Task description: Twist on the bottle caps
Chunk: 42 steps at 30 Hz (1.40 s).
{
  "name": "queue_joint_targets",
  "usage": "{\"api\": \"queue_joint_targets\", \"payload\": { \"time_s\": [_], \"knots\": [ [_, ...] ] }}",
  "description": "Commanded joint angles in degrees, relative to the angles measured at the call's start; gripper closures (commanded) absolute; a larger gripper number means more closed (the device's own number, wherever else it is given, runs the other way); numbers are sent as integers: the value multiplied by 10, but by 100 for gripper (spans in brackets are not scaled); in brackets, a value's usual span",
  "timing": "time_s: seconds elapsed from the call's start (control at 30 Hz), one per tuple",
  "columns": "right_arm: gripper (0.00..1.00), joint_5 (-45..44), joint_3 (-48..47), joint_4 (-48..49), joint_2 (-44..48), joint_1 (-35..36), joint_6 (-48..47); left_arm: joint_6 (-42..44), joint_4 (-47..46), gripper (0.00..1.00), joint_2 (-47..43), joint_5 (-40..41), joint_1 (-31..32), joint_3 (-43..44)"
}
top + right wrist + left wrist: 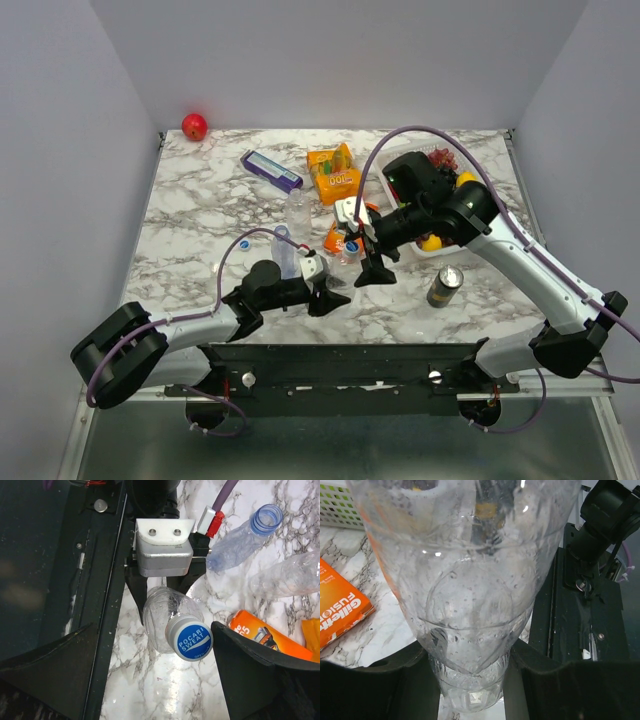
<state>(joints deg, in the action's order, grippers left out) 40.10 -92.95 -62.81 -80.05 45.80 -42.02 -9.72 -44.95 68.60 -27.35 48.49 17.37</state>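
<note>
Bottle (165, 611), cap end first, points straight at your R tool (152, 627); blue cap (189, 636) sits off-centre between its wide-open jaws, nothing gripped. L tool (470, 685) is clamped on bottle's base end.

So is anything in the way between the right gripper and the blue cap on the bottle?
Nothing visible. The blue cap sits on the bottle, in the gap between the fingers of the right gripper; the left gripper holds the bottle's body.
</note>
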Motion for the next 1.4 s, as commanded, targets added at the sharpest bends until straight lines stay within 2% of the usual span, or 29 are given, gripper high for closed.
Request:
{"api": "queue_joint_targets", "payload": {
  "time_s": [0.0,0.2,0.43,0.57,0.67,0.77,0.9,1.03,1.2,1.37],
  "knots": [
    [0,-30,-5,-45,0,6,-3,-22,-30,100,-3,0,-13,18],
    [0,-65,3,-87,1,6,3,-22,-37,100,-7,3,-18,20],
    [0,-94,23,-186,39,7,-6,-17,-33,100,-8,2,-21,19],
    [1,-148,14,-122,53,-14,50,-5,-25,100,-6,-15,-20,18],
    [1,-171,-47,-73,19,-21,84,8,-13,100,-2,-22,-19,21],
    [0,-153,-114,-43,-28,-21,88,16,-1,100,0,-31,-18,27],
    [0,-56,-149,-33,-66,-19,41,22,11,100,10,-40,-19,38],
    [0,2,-163,-71,-85,-12,-22,29,24,100,13,-45,-18,49],
    [0,6,-125,-111,-70,3,-80,25,24,100,14,-43,-18,55],
    [0,-25,-95,-108,-53,4,-69,-5,14,100,14,-34,-27,59]
  ]
}}
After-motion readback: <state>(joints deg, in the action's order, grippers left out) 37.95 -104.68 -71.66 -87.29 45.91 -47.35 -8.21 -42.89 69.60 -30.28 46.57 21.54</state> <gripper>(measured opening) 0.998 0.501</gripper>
